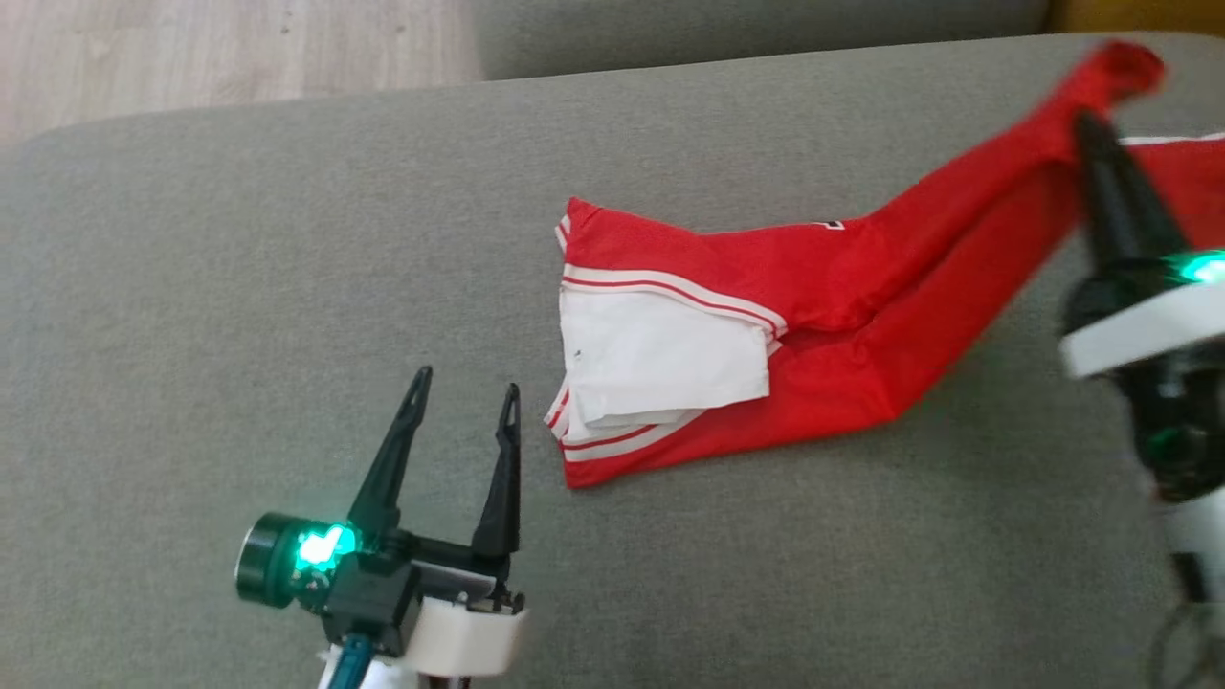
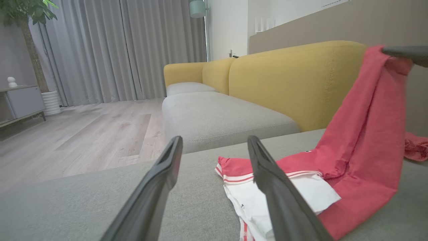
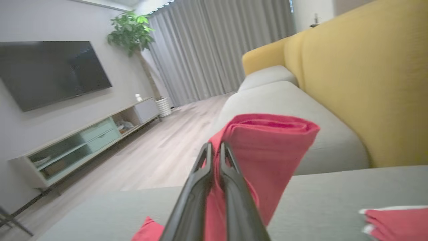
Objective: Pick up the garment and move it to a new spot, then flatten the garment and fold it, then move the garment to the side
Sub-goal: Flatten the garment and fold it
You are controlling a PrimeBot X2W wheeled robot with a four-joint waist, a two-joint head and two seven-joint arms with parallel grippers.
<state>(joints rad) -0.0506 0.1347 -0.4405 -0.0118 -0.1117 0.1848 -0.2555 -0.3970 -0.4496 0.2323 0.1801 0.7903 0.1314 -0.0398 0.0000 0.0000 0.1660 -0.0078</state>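
The garment (image 1: 823,316) is red with white stripes and a white inner panel (image 1: 651,364); most of it lies on the grey sofa cushion (image 1: 239,287). My right gripper (image 1: 1086,124) is shut on one end of it and holds that end up at the upper right, the cloth stretched in a band down to the cushion. In the right wrist view the closed fingers (image 3: 215,150) pinch the red fabric (image 3: 267,140). My left gripper (image 1: 466,388) stands open over bare cushion, just left of the garment's white part (image 2: 291,197), touching nothing.
The yellow sofa back (image 2: 301,80) rises behind the cushion, with another grey seat (image 2: 217,117) beyond. Wooden floor (image 1: 191,48) lies past the cushion's far edge. A TV (image 3: 50,70), a low cabinet (image 3: 83,140) and a plant (image 3: 132,30) stand across the room.
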